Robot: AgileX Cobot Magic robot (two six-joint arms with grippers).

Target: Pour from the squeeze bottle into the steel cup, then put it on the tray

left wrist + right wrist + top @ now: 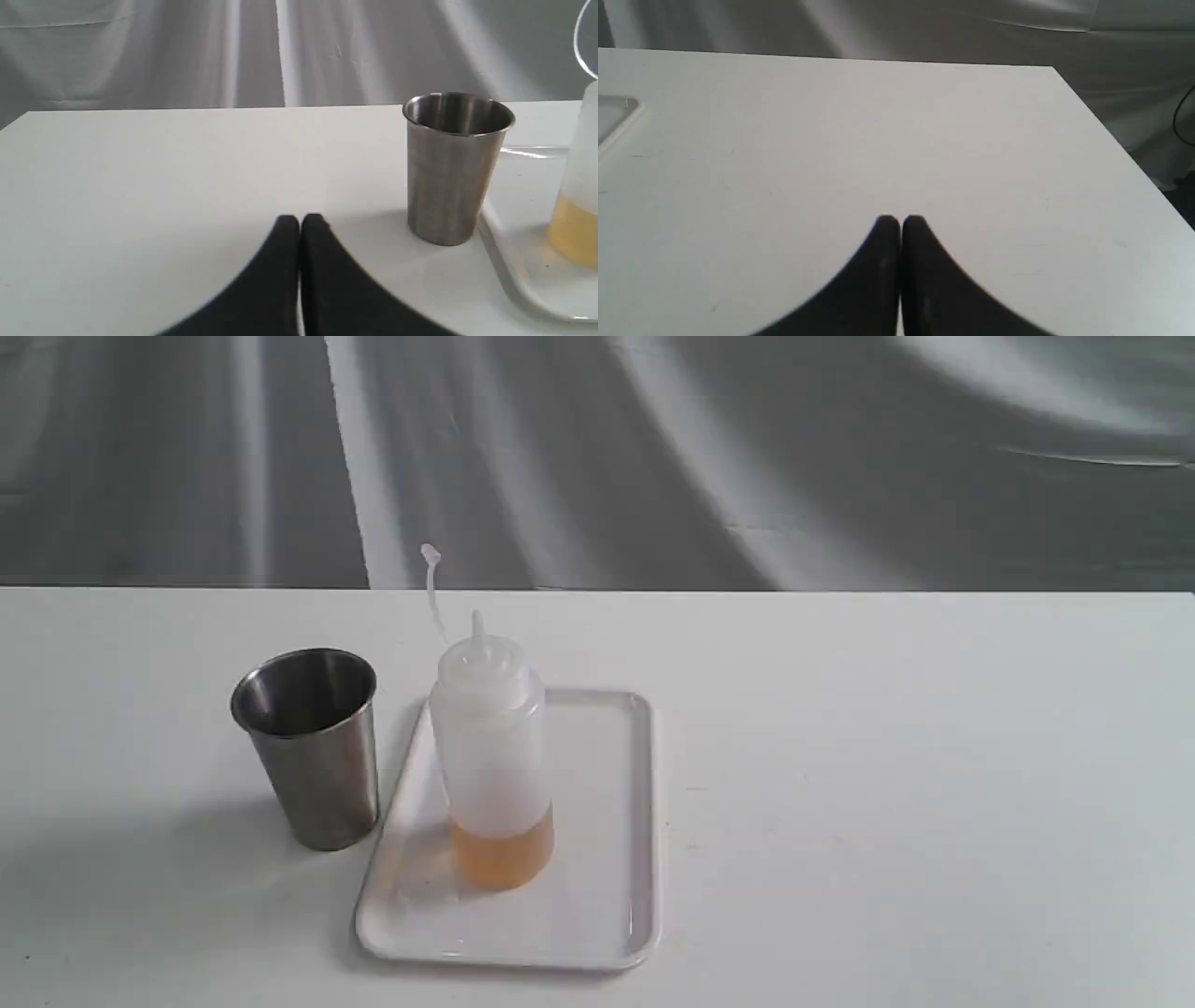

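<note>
Left gripper (pixel 299 219) (left wrist view): jaws pressed together, nothing between them, well above the bare table (pixel 140 186).
Steel cup (pixel 455 168) (left wrist view): upright on the table ahead of the fingertips and apart from them, just beside the tray (pixel 523 200). Whether they touch cannot be told.
Squeeze bottle (pixel 579 196) (left wrist view): stands on the tray to the right of the cup, with amber liquid low in its body.
Right gripper (pixel 900 220) (right wrist view): jaws closed tight and empty over open table. Only a corner of the tray shows, well apart from it.
Layout (exterior view): neither arm appears. The bottle (pixel 490 747) is upright on the tray's cup-side half, its nozzle (pixel 478 625) uncapped and the cap strap (pixel 431 588) sticking up. The cup (pixel 313 756) stands on the table at the tray's edge.
Cup contents: the interior is dark, so liquid cannot be confirmed.
Step in hand (judgement): either the pour has not begun or the task is done. The frames do not settle it.
Doing the pour well (judgement): open wide, then grip the bottle mid-body above the liquid line, lightly, since soft walls squirt.
Aim (judgement): bring the nozzle over the cup's mouth before tipping, and tilt slowly because little liquid remains.
Risk (judgement): the strap could snag and the narrow-based cup could tip if bumped.
</note>
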